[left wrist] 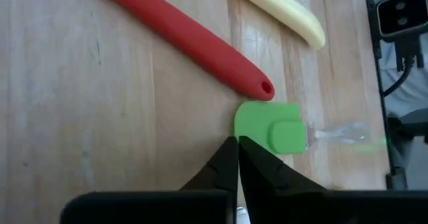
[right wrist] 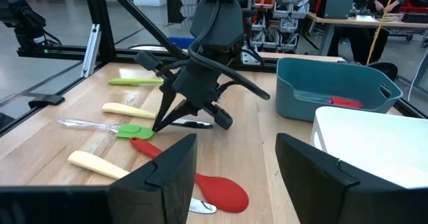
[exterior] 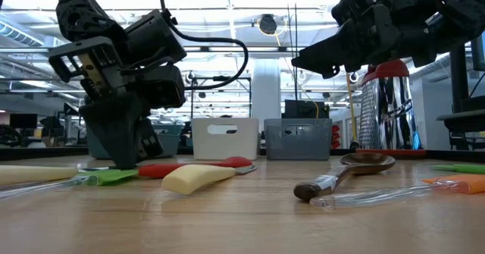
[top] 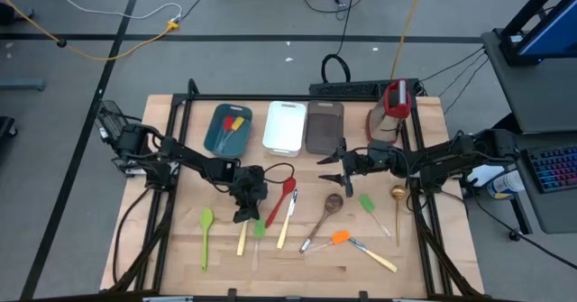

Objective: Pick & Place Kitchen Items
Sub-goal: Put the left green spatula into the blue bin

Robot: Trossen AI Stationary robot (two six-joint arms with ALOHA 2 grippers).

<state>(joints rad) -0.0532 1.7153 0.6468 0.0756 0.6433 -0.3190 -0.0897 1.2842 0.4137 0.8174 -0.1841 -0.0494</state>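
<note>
Pickup step in hand: the left gripper, left of centre in the high view, points down at the wooden table with its fingertips pinched together at the edge of the small green silicone spatula with a clear handle. The tips look closed beside the green blade, not around it, so whether the spatula is truly caught cannot be told. It lies flat, just beside the tail of the long red silicone spoon and near a pale cream-handled knife. The right gripper hovers at upper centre with its fingers partly open, holding nothing. The teal rectangular tray, at the upper left of the table, already holds red and yellow utensils. Next move, as a judgement: a slow lift to test the grip; if the spatula stays down, reopen and straddle the blade.
</note>
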